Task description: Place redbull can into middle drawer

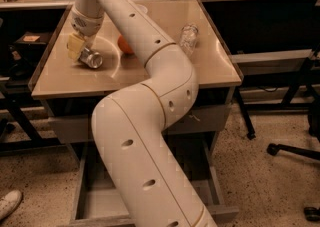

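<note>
One redbull can (91,59) lies on its side on the left part of the table (215,71), its shiny end turned near-right. My gripper (78,51) sits at the can's far-left end, touching it; whether it is clenched on the can I cannot tell. An orange (123,46) shows just right, behind my arm (150,121), and a clear bottle (188,37) lies farther right. Below, the middle drawer (102,202) stands open.
</note>
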Available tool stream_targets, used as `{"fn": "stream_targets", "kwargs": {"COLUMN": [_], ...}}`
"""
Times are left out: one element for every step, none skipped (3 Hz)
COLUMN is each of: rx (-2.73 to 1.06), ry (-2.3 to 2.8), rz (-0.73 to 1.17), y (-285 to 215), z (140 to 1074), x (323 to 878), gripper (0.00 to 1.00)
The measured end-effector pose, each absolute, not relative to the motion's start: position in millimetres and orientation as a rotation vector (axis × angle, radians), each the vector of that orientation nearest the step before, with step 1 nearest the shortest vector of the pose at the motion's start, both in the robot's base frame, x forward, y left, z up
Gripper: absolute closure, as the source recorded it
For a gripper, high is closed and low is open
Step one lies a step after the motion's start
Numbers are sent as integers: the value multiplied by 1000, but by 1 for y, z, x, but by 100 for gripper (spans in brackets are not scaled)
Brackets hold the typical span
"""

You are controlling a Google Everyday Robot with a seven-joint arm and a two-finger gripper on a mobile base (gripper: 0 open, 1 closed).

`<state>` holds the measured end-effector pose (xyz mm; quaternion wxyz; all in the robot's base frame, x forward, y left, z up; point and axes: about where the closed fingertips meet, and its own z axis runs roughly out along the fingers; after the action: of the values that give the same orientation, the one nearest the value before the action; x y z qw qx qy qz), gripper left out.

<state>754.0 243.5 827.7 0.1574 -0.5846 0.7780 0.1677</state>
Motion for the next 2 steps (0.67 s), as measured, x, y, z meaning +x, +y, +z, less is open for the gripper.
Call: {"fn": "stream_targets", "kwargs": {"rx": [-1673, -1673], "ry": [2226, 2226], "rz": [480, 480], "y": [244, 244], "z": [828, 828], "x": [754, 754], "gripper": [65, 89]}}
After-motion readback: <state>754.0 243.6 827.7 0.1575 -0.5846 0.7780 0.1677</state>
